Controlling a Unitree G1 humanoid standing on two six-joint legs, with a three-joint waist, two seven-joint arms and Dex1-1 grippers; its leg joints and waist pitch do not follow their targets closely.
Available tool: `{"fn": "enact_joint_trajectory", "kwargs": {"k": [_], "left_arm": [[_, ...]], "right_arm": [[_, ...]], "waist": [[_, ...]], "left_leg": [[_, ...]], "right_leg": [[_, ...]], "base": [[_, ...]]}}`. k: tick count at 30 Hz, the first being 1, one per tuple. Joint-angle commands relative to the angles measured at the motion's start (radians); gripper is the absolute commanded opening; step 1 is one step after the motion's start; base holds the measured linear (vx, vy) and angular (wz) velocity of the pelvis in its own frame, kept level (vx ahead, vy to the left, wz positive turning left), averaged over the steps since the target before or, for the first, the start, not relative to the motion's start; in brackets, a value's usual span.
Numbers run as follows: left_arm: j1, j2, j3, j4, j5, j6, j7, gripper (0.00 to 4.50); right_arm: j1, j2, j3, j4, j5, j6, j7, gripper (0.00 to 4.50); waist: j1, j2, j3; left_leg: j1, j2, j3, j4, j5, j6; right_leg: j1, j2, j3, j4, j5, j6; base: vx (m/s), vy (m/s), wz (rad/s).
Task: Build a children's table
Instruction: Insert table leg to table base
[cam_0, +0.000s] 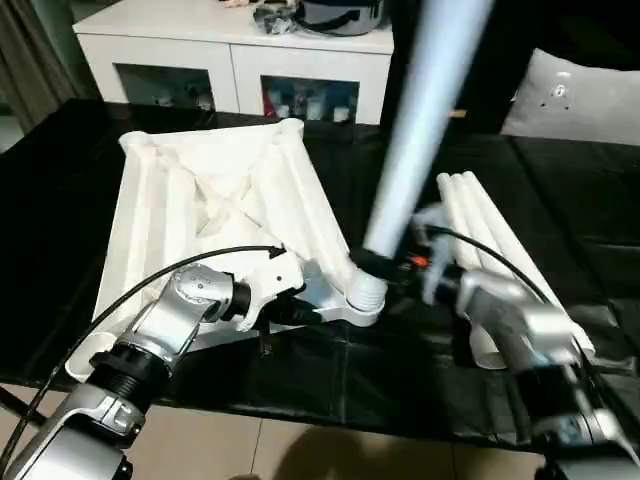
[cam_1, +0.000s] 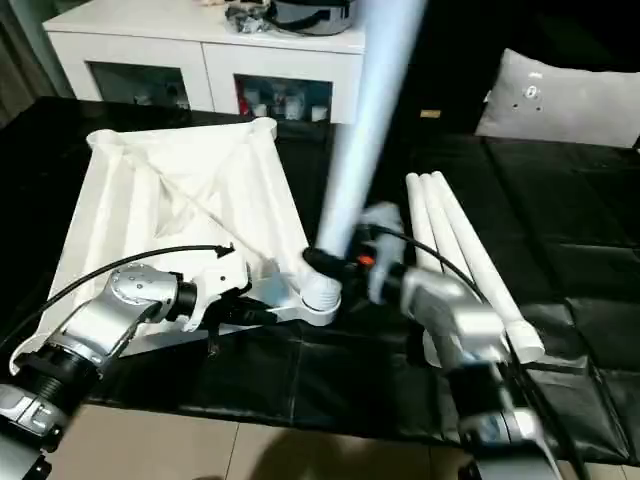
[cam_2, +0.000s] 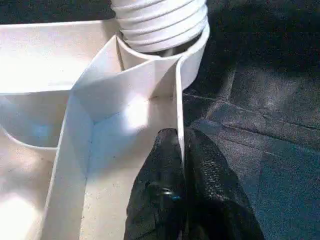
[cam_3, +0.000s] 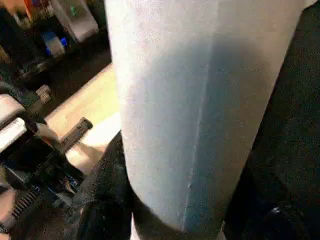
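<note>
The tabletop (cam_0: 210, 200) lies upside down on the black worktop (cam_0: 560, 200), its ribbed underside facing up, with one edge facing the white cabinet (cam_0: 235, 60) behind it. At the corner nearest the robot, a leg (cam_0: 420, 120) stands upright and slightly tilted, its ridged lower end sitting in the round corner socket (cam_0: 365, 295). The right gripper (cam_0: 385, 262) is closed around this leg just above the socket, its black fingers (cam_3: 102, 190) wrapping the white tube on both sides. The left gripper (cam_2: 182, 165) is closed on the thin outer wall of the tabletop just beside that same socket, one black finger on each face of the wall. Three more legs (cam_0: 490, 240) lie side by side on the worktop to the right of the tabletop, touching one another, with the right forearm crossing over their near ends. A pale cushion (cam_0: 575, 100) rests at the far right.
</note>
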Motion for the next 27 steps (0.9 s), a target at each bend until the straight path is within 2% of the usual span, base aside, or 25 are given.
{"fn": "enact_joint_trajectory", "kwargs": {"k": [1, 2, 3, 5, 6, 7, 9, 13, 16, 17, 18, 19, 20, 22, 24, 25, 27], "left_arm": [[0.013, -0.009, 0.004, 0.021, 0.009, 0.005, 0.016, 0.0], [0.013, -0.012, 0.007, 0.026, 0.011, 0.002, 0.02, 0.0], [0.013, -0.014, 0.007, 0.029, 0.012, 0.001, 0.022, 0.0], [0.013, -0.017, 0.008, 0.033, 0.014, -0.001, 0.026, 0.0], [0.013, -0.023, 0.01, 0.036, 0.015, -0.002, 0.03, 0.0], [0.013, -0.024, 0.01, 0.037, 0.016, -0.002, 0.031, 0.0], [0.015, -0.026, 0.011, 0.038, 0.017, -0.002, 0.033, 0.0], [0.018, -0.018, 0.004, 0.032, 0.026, -0.005, 0.025, 0.0], [0.017, -0.008, -0.003, 0.028, 0.036, -0.01, 0.011, 0.0], [0.016, -0.008, -0.003, 0.028, 0.036, -0.01, 0.009, 0.0], [0.013, -0.003, -0.006, 0.025, 0.037, -0.013, -0.005, 0.0], [0.009, -0.001, -0.007, 0.026, 0.038, -0.015, -0.013, 0.0], [-0.001, 0.001, -0.007, 0.033, 0.038, -0.018, -0.021, 0.0], [-0.005, 0.001, -0.006, 0.037, 0.038, -0.019, -0.022, 0.0], [-0.026, -0.004, -0.01, 0.061, 0.044, -0.023, -0.025, 0.0], [-0.033, -0.007, -0.011, 0.068, 0.045, -0.023, -0.026, 0.0], [-0.049, -0.019, -0.008, 0.086, 0.043, -0.02, -0.026, 0.0]], "right_arm": [[0.067, 0.006, 0.022, -0.005, -0.008, 0.002, -0.004, 1.87], [0.092, 0.011, 0.024, -0.022, -0.015, -0.021, -0.007, 1.87], [0.104, 0.013, 0.027, -0.03, -0.024, -0.036, -0.014, 1.87], [0.125, 0.012, 0.039, -0.045, -0.047, -0.072, -0.022, 1.87], [0.146, 0.002, 0.07, -0.056, -0.099, -0.131, -0.037, 1.87], [0.15, 0.0, 0.078, -0.058, -0.111, -0.146, -0.041, 1.87], [0.158, -0.017, 0.123, -0.065, -0.173, -0.201, -0.049, 1.87], [0.118, -0.043, 0.17, -0.045, -0.233, -0.213, -0.049, 1.87], [0.085, -0.065, 0.203, -0.023, -0.262, -0.21, -0.026, 1.87], [0.083, -0.067, 0.205, -0.022, -0.263, -0.208, -0.023, 1.87], [0.065, -0.086, 0.231, -0.011, -0.265, -0.178, 0.02, 1.87], [0.056, -0.097, 0.249, -0.004, -0.268, -0.167, 0.048, 1.87], [0.043, -0.11, 0.273, 0.007, -0.272, -0.15, 0.086, 1.87], [0.039, -0.114, 0.282, 0.01, -0.272, -0.14, 0.1, 1.87], [0.021, -0.122, 0.314, 0.045, -0.295, -0.152, 0.145, 1.87], [0.016, -0.12, 0.318, 0.057, -0.296, -0.155, 0.151, 1.87], [0.007, -0.118, 0.318, 0.08, -0.295, -0.163, 0.158, 1.87]], "waist": [[0.002, 0.014, -0.05], [0.003, 0.006, -0.049], [0.003, 0.005, -0.05], [0.004, 0.006, -0.05], [0.004, 0.014, -0.049], [0.003, 0.011, -0.048], [0.002, 0.013, -0.047], [-0.004, 0.012, -0.041], [-0.008, 0.01, -0.039], [-0.009, 0.011, -0.04], [-0.009, 0.007, -0.04], [-0.011, 0.003, -0.042], [-0.01, 0.007, -0.044], [-0.011, 0.006, -0.046], [-0.009, 0.004, -0.05], [-0.008, 0.003, -0.05], [-0.007, -0.002, -0.047]], "left_leg": [[0.0, 0.071, -0.017, -0.081, -0.14, 0.015], [0.0, 0.072, -0.016, -0.082, -0.147, 0.014], [-0.001, 0.072, -0.016, -0.082, -0.145, 0.014], [-0.001, 0.072, -0.016, -0.085, -0.148, 0.012], [0.0, 0.072, -0.017, -0.084, -0.154, 0.01], [0.001, 0.072, -0.015, -0.085, -0.164, 0.006], [0.0, 0.072, -0.018, -0.089, -0.178, 0.003], [0.002, 0.072, -0.021, -0.094, -0.236, -0.001], [0.003, 0.073, -0.023, -0.097, -0.258, -0.002], [0.004, 0.072, -0.023, -0.097, -0.263, -0.002], [0.003, 0.073, -0.024, -0.097, -0.26, 0.0], [0.003, 0.074, -0.023, -0.096, -0.251, 0.004], [0.003, 0.074, -0.022, -0.094, -0.231, 0.01], [0.001, 0.074, -0.02, -0.093, -0.211, 0.016], [0.0, 0.071, -0.017, -0.087, -0.165, 0.029], [0.0, 0.07, -0.016, -0.087, -0.157, 0.033], [0.001, 0.071, -0.016, -0.088, -0.172, 0.032]], "right_leg": [[0.043, -0.101, 0.055, -0.077, -0.128, -0.231], [0.043, -0.1, 0.055, -0.08, -0.14, -0.222], [0.045, -0.1, 0.056, -0.08, -0.14, -0.22], [0.044, -0.099, 0.054, -0.083, -0.166, -0.209], [0.041, -0.099, 0.055, -0.083, -0.173, -0.209], [0.04, -0.099, 0.055, -0.089, -0.19, -0.199], [0.041, -0.099, 0.054, -0.09, -0.225, -0.188], [0.036, -0.099, 0.058, -0.1, -0.346, -0.159], [0.033, -0.099, 0.059, -0.103, -0.381, -0.153], [0.033, -0.099, 0.059, -0.104, -0.383, -0.152], [0.033, -0.101, 0.059, -0.103, -0.381, -0.153], [0.035, -0.099, 0.059, -0.101, -0.353, -0.16], [0.036, -0.099, 0.06, -0.097, -0.307, -0.171], [0.038, -0.097, 0.059, -0.093, -0.257, -0.183], [0.042, -0.097, 0.057, -0.087, -0.174, -0.202], [0.043, -0.097, 0.056, -0.087, -0.163, -0.208], [0.043, -0.099, 0.055, -0.09, -0.201, -0.209]], "base": [[0.0, 0.0, 0.0], [0.0, 0.0, 0.0], [0.0, 0.0, 0.0], [0.0, 0.0, 0.0], [0.0, 0.0, 0.0], [0.0, 0.0, 0.0], [0.0, 0.0, 0.0], [0.0, 0.0, 0.0], [0.0, 0.0, 0.0], [0.0, 0.0, 0.0], [0.0, 0.0, 0.0], [0.0, 0.0, 0.0], [0.0, 0.0, 0.0], [0.0, 0.0, 0.0], [0.0, 0.0, 0.0], [0.0, 0.0, 0.0], [0.0, 0.0, 0.0]]}}
